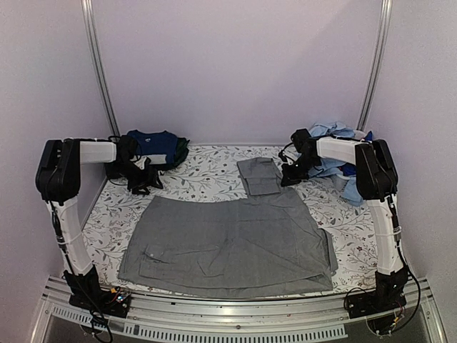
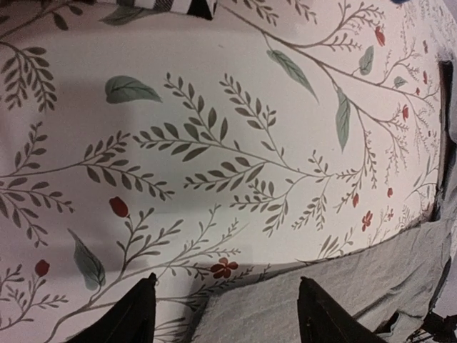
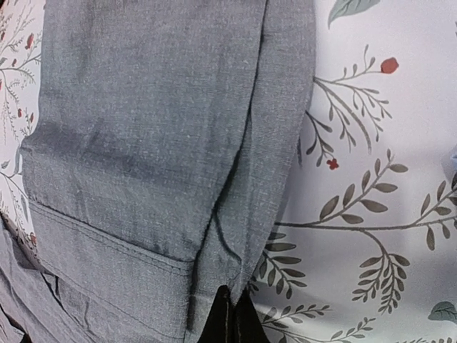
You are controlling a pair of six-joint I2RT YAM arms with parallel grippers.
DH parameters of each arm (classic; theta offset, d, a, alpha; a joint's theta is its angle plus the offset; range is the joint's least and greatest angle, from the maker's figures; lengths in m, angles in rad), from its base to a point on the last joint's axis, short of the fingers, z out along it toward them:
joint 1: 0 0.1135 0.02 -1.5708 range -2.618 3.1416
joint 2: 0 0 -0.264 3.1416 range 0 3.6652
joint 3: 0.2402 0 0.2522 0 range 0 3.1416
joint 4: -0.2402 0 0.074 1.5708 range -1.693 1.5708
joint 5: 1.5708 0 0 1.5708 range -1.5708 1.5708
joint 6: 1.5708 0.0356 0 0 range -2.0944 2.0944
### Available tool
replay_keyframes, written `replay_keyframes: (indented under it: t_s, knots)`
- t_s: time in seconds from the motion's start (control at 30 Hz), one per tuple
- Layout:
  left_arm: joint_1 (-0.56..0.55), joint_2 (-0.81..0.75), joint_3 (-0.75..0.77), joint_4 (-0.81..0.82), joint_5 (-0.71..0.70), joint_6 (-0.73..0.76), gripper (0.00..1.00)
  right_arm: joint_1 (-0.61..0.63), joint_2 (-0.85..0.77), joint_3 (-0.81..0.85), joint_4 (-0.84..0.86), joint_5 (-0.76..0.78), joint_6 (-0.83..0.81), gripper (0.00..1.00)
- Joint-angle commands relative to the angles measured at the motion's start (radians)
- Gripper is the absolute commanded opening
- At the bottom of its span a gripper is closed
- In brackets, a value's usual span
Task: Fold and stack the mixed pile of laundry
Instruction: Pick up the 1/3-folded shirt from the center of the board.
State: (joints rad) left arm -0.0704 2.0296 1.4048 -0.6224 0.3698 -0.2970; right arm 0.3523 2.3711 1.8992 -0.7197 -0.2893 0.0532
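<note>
A grey collared shirt (image 1: 228, 243) lies spread flat on the middle of the sheet, one sleeve (image 1: 258, 176) folded up toward the back. My right gripper (image 1: 289, 175) is shut on that sleeve's edge, as the right wrist view (image 3: 227, 304) shows, with the grey sleeve (image 3: 157, 128) stretching away from it. My left gripper (image 1: 145, 184) is open just beyond the shirt's back left corner. In the left wrist view (image 2: 225, 293) its black fingers (image 2: 136, 314) straddle the grey cloth's edge (image 2: 285, 307) without touching it. Navy T-shirts (image 1: 151, 145) and a dark green plaid piece (image 1: 183, 148) lie at the back left. Light blue shirts (image 1: 335, 136) are piled at the back right.
The white sheet printed with leafy vines (image 1: 207, 179) covers the table. Metal rails (image 1: 96, 64) rise at the back corners against pale walls. An aluminium frame (image 1: 235, 314) runs along the near edge between the arm bases.
</note>
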Motion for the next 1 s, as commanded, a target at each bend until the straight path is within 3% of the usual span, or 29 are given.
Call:
replay_keyframes:
  t_s: [0.0,0.2,0.6,0.77,0.8,0.87,0.97]
  knots:
    - [0.008,0.002,0.016,-0.028,0.007,0.114,0.63,-0.016,0.005,0.061,-0.003,-0.004,0.013,0.0]
    - [0.009,0.026,-0.01,-0.011,0.057,0.194,0.54,-0.037,0.01,0.078,-0.001,-0.058,0.031,0.0]
    - [0.009,0.063,-0.061,0.075,0.144,0.212,0.42,-0.052,0.025,0.106,0.004,-0.119,0.056,0.0]
    - [0.01,0.058,-0.051,0.07,0.163,0.224,0.22,-0.059,0.025,0.126,0.003,-0.126,0.063,0.0]
    - [0.011,0.057,-0.037,0.061,0.158,0.221,0.1,-0.066,0.028,0.142,0.003,-0.128,0.068,0.0]
    - [0.013,0.054,-0.026,0.063,0.156,0.212,0.0,-0.073,0.03,0.155,0.002,-0.131,0.068,0.0]
    - [0.015,0.046,-0.01,0.084,0.163,0.191,0.0,-0.082,0.036,0.191,0.0,-0.132,0.072,0.0]
